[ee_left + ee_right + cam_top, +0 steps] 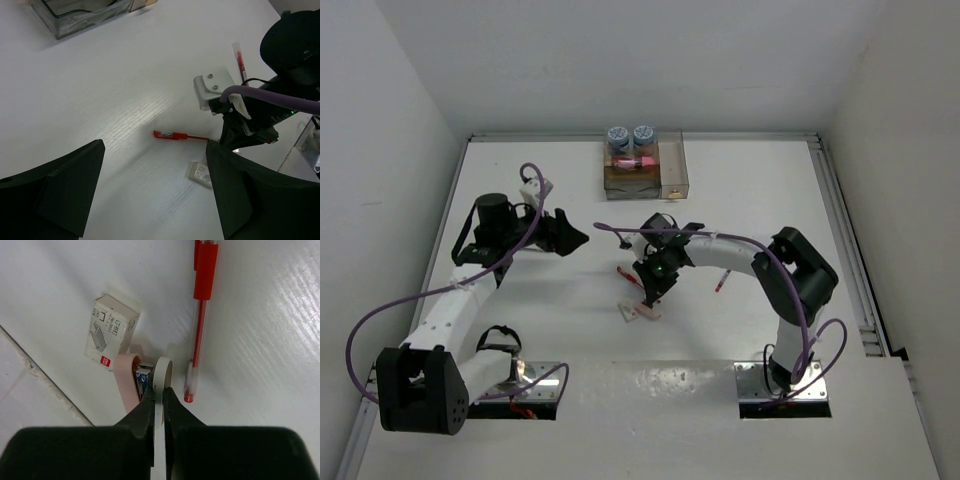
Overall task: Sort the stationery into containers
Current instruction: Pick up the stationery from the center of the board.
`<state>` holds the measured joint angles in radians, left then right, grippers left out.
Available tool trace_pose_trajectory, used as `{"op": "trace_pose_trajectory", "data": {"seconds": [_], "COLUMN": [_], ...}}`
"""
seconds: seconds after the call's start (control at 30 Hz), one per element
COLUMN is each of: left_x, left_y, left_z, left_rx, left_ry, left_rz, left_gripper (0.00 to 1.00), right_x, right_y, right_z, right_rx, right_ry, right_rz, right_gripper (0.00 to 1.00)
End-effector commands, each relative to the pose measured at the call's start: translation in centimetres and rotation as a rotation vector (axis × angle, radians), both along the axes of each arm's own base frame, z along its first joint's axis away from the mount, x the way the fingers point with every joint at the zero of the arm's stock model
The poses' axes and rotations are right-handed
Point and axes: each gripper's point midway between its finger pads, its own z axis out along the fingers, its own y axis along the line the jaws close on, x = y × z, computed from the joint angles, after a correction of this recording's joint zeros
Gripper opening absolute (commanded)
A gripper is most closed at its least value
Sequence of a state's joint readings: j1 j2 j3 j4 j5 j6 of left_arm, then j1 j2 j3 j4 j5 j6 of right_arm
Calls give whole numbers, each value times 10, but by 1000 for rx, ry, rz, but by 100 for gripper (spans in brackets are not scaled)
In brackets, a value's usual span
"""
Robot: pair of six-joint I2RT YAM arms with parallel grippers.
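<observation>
Near the middle of the counter, a little toward the near edge: right gripper (pixel 159 390), fingers pressed shut on the thin white arm of a stapler (pixel 125 376). Pink part of the stapler just beside the fingers, outside the grip. Cannot tell whether lifted or resting on the counter.

Just beside the stapler: a small box (pixel 111 332) of staples, lying flat. On the other side, close by but apart from the fingers: a red pen (pixel 200 315), flat on the counter. More toward the right edge: a second pen (pixel 721 282), also red.

Toward the left edge: left gripper (pixel 155 200), fingers spread wide, nothing between them, only bare counter below.

At the middle of the far edge: the organiser (pixel 672 170), well apart from both grippers. At its far end, two rolls (pixel 618 136) side by side; in the wide section, a pink piece (pixel 632 162).
</observation>
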<state>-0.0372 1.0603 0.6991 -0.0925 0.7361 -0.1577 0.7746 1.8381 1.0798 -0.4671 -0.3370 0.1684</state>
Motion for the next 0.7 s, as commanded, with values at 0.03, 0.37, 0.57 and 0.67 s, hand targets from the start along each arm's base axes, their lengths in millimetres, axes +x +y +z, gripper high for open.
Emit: {"op": "trace_pose_trajectory", "data": {"seconds": [0.03,0.37,0.57,0.67], "left_x": [-1,2,12,20], "left_y": [-6,-21,-44,-61], "left_z": [12,40,67,70], "left_rx": [-59,-163,-195,-199], "left_ry": [-30,-44,-56,-32], "left_rz": [-37,-79,-94,-134], "left_gripper": [89,87,87,87], "right_x": [9,90,151,169], "right_y": [10,-3,-3,1], "right_z": [24,133,207,220], "right_rx": [81,396,555,592], "right_ry": [-20,-170,-339,-386], "right_rz": [10,-232,-491,-589], "right_gripper": [0,0,0,0]}}
